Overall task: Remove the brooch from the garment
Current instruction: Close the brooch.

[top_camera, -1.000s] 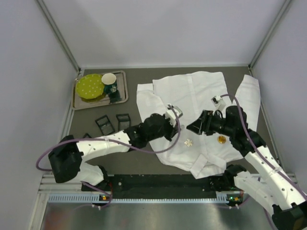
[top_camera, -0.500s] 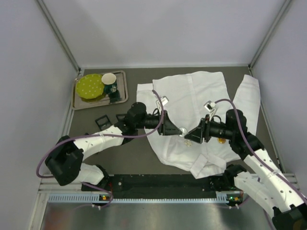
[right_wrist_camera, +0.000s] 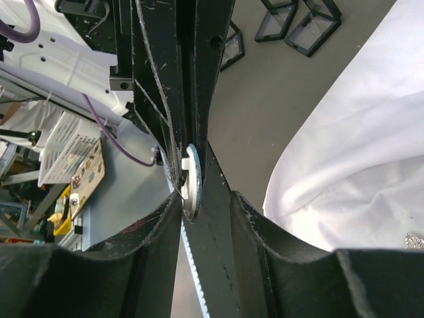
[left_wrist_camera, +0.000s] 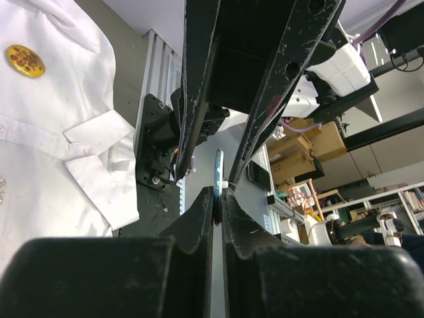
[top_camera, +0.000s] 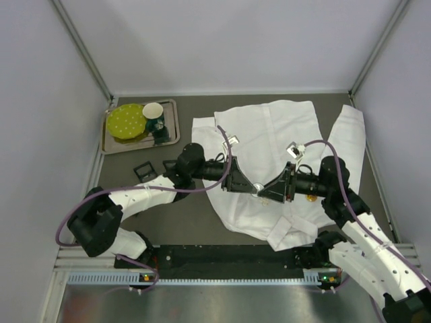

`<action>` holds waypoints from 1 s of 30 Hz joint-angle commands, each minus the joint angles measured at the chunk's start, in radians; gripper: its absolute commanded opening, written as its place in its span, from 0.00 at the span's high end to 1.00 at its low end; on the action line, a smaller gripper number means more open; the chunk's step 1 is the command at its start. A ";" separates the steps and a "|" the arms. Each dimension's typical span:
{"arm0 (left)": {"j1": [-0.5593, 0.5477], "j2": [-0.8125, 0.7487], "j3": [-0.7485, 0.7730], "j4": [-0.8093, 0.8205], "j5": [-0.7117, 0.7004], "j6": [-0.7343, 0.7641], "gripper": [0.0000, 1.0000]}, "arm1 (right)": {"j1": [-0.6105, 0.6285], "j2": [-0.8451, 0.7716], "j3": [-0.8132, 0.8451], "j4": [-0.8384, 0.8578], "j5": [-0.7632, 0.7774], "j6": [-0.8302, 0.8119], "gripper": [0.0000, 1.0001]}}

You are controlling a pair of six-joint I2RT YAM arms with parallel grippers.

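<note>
The garment, a white creased shirt (top_camera: 269, 134), lies spread right of centre and also shows in the left wrist view (left_wrist_camera: 46, 132) and the right wrist view (right_wrist_camera: 358, 159). My left gripper (top_camera: 252, 188) is raised above the shirt's front and shut on a thin round silver brooch (left_wrist_camera: 217, 180), held edge-on. My right gripper (top_camera: 262, 192) faces it tip to tip, and its open jaws straddle the brooch (right_wrist_camera: 192, 180) and the left fingertips (right_wrist_camera: 159, 99). A gold brooch (left_wrist_camera: 25, 60) and a sparkly one (right_wrist_camera: 416, 240) lie on the shirt.
A metal tray (top_camera: 171, 138) at the back left holds a green plate (top_camera: 126, 121) and a cup (top_camera: 153, 113). Small black frames (top_camera: 146, 173) lie on the grey tabletop left of the shirt and show in the right wrist view (right_wrist_camera: 291, 20). White walls enclose three sides.
My left gripper has risen off the shirt and turned right with the silver brooch in it. My right gripper has swung left to meet it, jaws around the brooch.
</note>
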 commanded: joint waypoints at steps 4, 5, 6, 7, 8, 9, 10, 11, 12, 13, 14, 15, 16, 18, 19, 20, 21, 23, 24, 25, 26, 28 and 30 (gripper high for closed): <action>-0.002 -0.013 0.039 -0.060 0.053 0.095 1.00 | -0.013 -0.005 0.015 0.080 -0.018 0.014 0.65; -0.001 -0.015 0.044 -0.082 0.055 0.108 1.00 | -0.011 -0.001 0.019 0.080 -0.026 0.015 0.65; -0.001 -0.015 0.047 -0.101 0.055 0.118 1.00 | -0.013 0.005 0.022 0.081 -0.029 0.015 0.65; -0.001 -0.016 0.047 -0.113 0.055 0.129 1.00 | -0.013 0.011 0.026 0.085 -0.034 0.017 0.65; 0.001 -0.018 0.045 -0.113 0.052 0.132 1.00 | -0.013 0.013 0.026 0.083 -0.046 0.015 0.65; 0.002 -0.018 0.044 -0.113 0.047 0.132 1.00 | -0.013 0.016 0.026 0.083 -0.054 0.015 0.65; 0.005 -0.019 0.041 -0.110 0.041 0.126 1.00 | -0.011 0.018 0.022 0.083 -0.060 0.015 0.63; 0.007 -0.024 0.039 -0.104 0.038 0.121 1.00 | -0.011 0.018 0.017 0.085 -0.072 0.018 0.62; 0.011 -0.027 0.038 -0.099 0.033 0.117 1.00 | -0.011 0.018 0.014 0.083 -0.075 0.021 0.62; 0.013 -0.030 0.038 -0.093 0.027 0.112 1.00 | -0.013 0.011 0.005 0.083 -0.075 0.021 0.62; 0.013 -0.028 0.042 -0.092 0.024 0.111 1.00 | -0.011 0.008 0.002 0.083 -0.075 0.018 0.62; 0.014 -0.028 0.045 -0.095 0.021 0.102 1.00 | -0.013 0.005 -0.003 0.083 -0.071 0.018 0.62; 0.016 -0.022 0.051 -0.095 0.021 0.095 1.00 | -0.013 0.002 -0.007 0.085 -0.067 0.023 0.62; 0.016 -0.015 0.056 -0.090 0.024 0.074 1.00 | -0.011 0.001 -0.017 0.115 -0.077 0.037 0.62; 0.016 -0.013 0.056 -0.087 0.024 0.069 1.00 | -0.011 -0.001 -0.026 0.126 -0.080 0.044 0.62; 0.016 -0.012 0.055 -0.081 0.024 0.063 1.00 | -0.011 -0.001 -0.029 0.131 -0.071 0.044 0.62; 0.016 -0.012 0.053 -0.069 0.025 0.053 1.00 | -0.013 0.002 -0.032 0.134 -0.069 0.044 0.62; 0.016 -0.015 0.050 -0.053 0.027 0.043 1.00 | -0.013 0.002 -0.038 0.138 -0.066 0.051 0.64; 0.016 -0.015 0.048 -0.046 0.032 0.039 1.00 | -0.013 -0.001 -0.040 0.138 -0.061 0.052 0.64; 0.016 -0.018 0.047 -0.044 0.033 0.040 1.00 | -0.011 -0.005 -0.044 0.166 -0.055 0.061 0.66; 0.016 -0.021 0.045 -0.044 0.036 0.043 1.00 | -0.011 -0.010 -0.044 0.169 -0.048 0.061 0.67; 0.016 -0.024 0.045 -0.070 0.038 0.063 1.00 | -0.011 -0.018 -0.041 0.173 -0.043 0.064 0.69; 0.016 -0.028 0.038 -0.076 0.042 0.071 1.00 | -0.013 -0.027 -0.040 0.172 -0.032 0.067 0.70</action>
